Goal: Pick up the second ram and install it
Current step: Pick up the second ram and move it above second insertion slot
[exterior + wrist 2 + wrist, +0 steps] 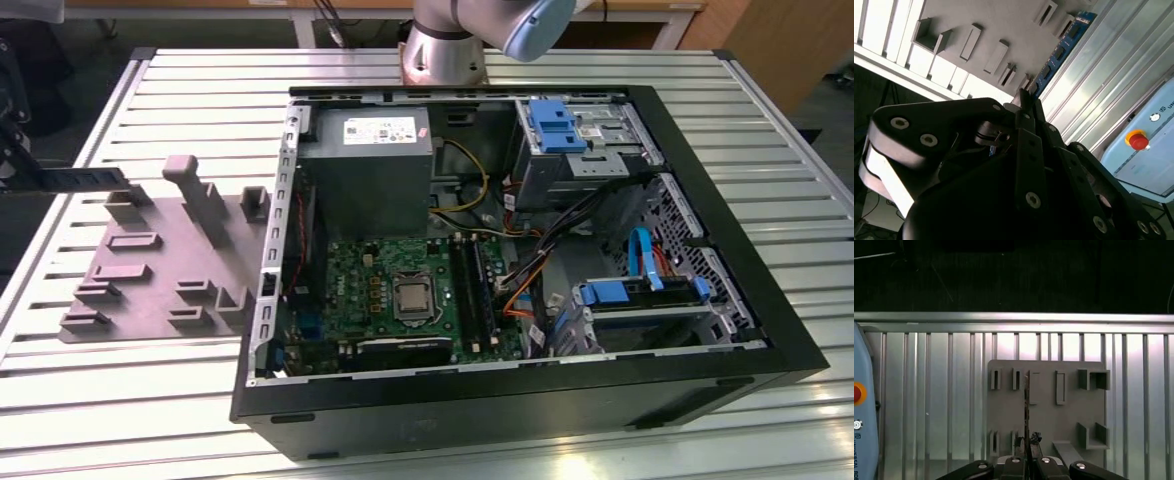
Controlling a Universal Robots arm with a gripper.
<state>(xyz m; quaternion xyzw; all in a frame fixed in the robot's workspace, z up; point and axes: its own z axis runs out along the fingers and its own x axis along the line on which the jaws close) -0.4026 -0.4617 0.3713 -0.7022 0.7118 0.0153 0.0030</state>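
Tool clamps the second ram over the grey holder plate. Likely risk: the long overhang lets it pivot or slip.

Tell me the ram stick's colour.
The second ram is blue with dark chips; best in second wrist view.

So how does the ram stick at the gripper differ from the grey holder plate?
Colour: the second ram is blue with a row of dark chips; the holder plate is plain grey. Shape: the ram is a thin narrow strip; the plate is broad, with raised posts and slots. State: the ram sits clamped in the gripper; the plate lies flat on the slatted table. Both are rectangular.
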